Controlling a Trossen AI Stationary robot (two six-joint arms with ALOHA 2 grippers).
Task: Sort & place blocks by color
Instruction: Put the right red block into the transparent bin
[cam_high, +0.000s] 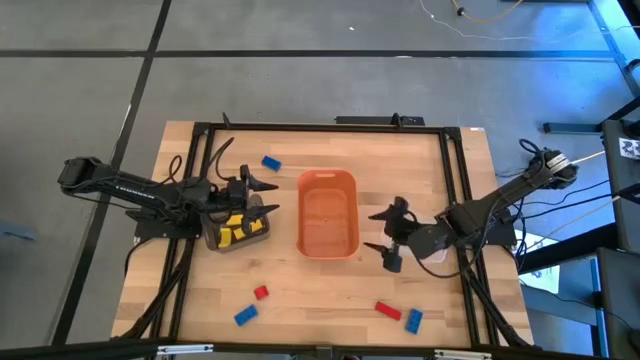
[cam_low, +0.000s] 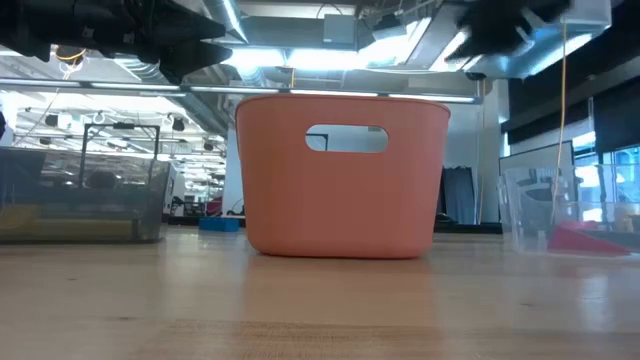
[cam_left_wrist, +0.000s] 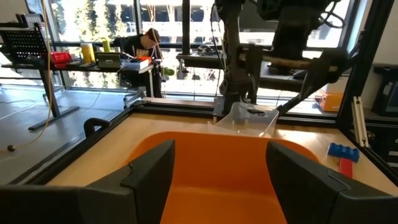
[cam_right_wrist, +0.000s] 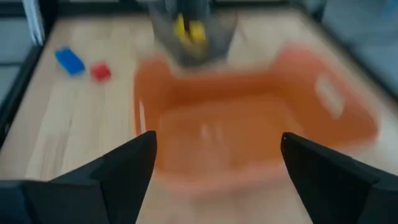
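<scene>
Sorting in progress | left gripper (cam_high: 268, 197) is hovering spread over the bin (cam_high: 237, 231) holding yellow blocks (cam_high: 233, 229) | right gripper (cam_high: 384, 233) is moving spread beside orange tub (cam_high: 327, 212) | red and blue blocks (cam_high: 387, 310) are lying loose on desk (cam_high: 320, 300) | next: likely reaching to the right side of the tub.

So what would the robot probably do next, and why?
Likely the right pincer reaches left to the right side of the orange tub, still open. It is open and empty beside the orange tub, and it is already moving. The left pincer hovers open by the bin holding yellow blocks.
</scene>
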